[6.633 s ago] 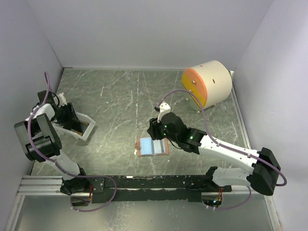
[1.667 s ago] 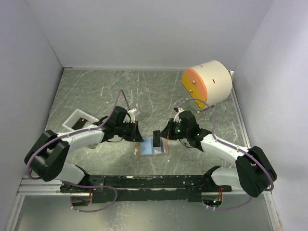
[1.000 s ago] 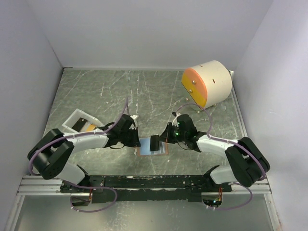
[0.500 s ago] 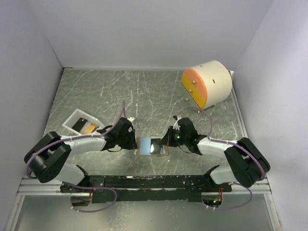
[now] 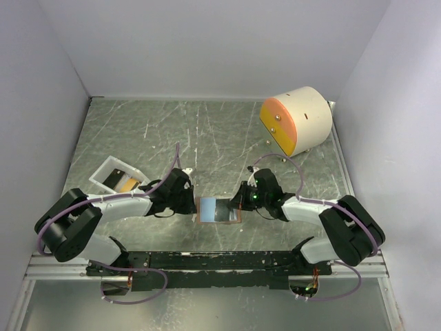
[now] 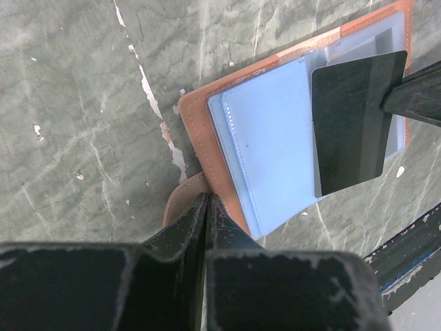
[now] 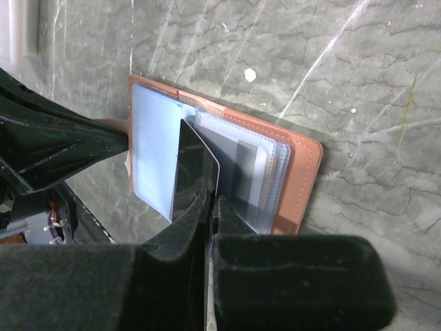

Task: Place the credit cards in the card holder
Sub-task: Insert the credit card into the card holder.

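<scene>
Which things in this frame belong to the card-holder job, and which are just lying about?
Job: card holder, lying open; dark card held in the shut right gripper; left gripper shut on the holder's tab; two cards waiting in the white tray.
Lying about: cream cylinder with an orange face.

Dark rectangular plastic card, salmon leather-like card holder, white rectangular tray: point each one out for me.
Dark rectangular plastic card (image 6: 355, 124): left wrist view, middle of its face.
Salmon leather-like card holder (image 7: 303, 172): right wrist view, bare leather border on the right.
White rectangular tray (image 5: 100, 167): top external view, upper-left rim.
</scene>
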Motion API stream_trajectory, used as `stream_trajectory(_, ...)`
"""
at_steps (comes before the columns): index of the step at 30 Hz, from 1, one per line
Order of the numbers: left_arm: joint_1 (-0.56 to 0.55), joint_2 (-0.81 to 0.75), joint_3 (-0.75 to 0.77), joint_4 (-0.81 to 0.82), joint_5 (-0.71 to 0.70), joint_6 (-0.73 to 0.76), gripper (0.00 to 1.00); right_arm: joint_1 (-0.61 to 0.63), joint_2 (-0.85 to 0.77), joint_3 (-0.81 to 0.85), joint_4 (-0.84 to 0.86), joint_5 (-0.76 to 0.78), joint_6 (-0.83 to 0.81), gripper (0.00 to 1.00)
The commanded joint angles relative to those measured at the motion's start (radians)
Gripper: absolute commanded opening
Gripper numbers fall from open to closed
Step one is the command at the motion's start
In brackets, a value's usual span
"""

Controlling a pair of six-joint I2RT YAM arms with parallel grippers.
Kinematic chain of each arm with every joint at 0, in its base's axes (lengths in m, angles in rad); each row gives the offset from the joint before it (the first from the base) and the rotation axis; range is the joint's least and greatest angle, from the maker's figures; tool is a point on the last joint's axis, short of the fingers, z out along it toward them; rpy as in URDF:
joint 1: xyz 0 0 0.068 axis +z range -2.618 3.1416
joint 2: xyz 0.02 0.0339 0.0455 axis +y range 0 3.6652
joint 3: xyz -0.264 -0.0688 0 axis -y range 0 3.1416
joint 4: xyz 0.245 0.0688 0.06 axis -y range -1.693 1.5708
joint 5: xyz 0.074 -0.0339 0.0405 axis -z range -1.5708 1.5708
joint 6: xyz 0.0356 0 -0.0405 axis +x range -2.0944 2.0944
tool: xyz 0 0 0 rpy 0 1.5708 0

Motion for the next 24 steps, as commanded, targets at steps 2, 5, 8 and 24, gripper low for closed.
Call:
stream_trajectory(2,-0.013,0.013,-0.015,0.003,-0.021,-0.002,0.11,-0.002,0.021,0.007,-0.009,-0.018,-0.029,0.0)
stream_trajectory(5,-0.013,0.019,-0.014,0.011,-0.014,-0.002,0.12,-0.002,0.028,0.009,-0.011,-0.017,-0.033,0.0)
stream_trajectory(8,-0.013,0.028,-0.014,0.014,-0.009,0.0,0.12,-0.002,0.037,0.011,-0.008,-0.022,-0.032,0.0)
stream_trajectory(24,-0.017,0.027,0.001,0.001,-0.005,0.006,0.12,0.05,0.095,0.051,-0.021,0.005,-0.026,0.0)
